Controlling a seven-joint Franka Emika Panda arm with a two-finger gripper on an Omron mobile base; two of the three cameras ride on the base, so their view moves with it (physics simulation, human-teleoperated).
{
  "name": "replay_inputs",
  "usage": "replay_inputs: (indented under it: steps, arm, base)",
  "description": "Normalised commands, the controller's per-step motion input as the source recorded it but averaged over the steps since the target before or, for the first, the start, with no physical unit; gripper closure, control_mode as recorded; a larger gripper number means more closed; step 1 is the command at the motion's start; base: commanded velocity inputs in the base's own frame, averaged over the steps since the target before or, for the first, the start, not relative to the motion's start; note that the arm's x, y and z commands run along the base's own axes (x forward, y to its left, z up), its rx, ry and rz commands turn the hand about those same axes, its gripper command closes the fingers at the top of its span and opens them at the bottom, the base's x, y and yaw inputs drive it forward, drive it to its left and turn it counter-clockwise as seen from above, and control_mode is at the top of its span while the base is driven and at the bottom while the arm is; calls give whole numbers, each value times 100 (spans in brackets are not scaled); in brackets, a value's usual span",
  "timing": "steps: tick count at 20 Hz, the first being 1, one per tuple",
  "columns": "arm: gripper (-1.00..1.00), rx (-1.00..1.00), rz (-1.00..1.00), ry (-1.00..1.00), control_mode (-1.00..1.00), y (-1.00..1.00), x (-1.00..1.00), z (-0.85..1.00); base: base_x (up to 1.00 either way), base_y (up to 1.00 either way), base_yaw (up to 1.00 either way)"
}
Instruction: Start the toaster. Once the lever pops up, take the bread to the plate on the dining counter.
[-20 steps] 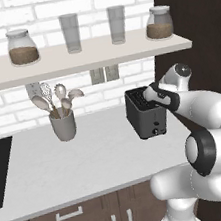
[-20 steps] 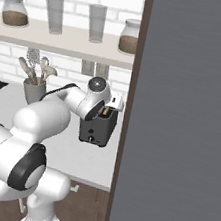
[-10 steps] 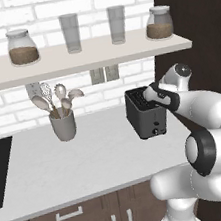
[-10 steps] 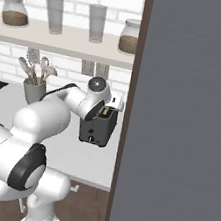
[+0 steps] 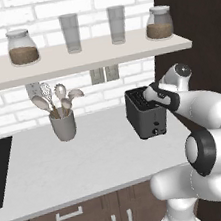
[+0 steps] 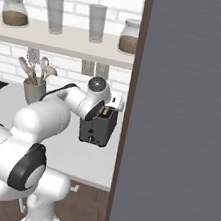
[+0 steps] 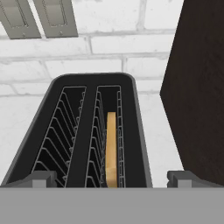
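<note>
Nothing has moved since earlier. Two-finger gripper (image 7: 107,178) hovers, jaws apart, over the boxy black toaster (image 7: 87,131); thin golden bread slice (image 7: 111,148) stands in its right slot. No writing is readable.

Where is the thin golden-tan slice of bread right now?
In the hand view, the thin golden-tan slice of bread stands on edge in the right-hand slot of the boxy black toaster, under the open gripper.
</note>
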Motion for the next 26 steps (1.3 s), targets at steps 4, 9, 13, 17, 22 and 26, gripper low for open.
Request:
replay_inputs:
  steps: [4,9,13,17,22,26]
  arm:
    - [-100,0,0,0,-100,0,0,0]
    - [-100,0,0,0,-100,0,0,0]
    - [-100,0,0,0,-100,0,0,0]
    - [-100,0,0,0,-100,0,0,0]
    - [-100,0,0,0,-100,0,0,0]
    - [-100,0,0,0,-100,0,0,0]
  base:
    - [0,0,0]
    - [0,0,0]
    - [0,0,0]
    - [0,0,0]
    - [0,0,0]
    - [0,0,0]
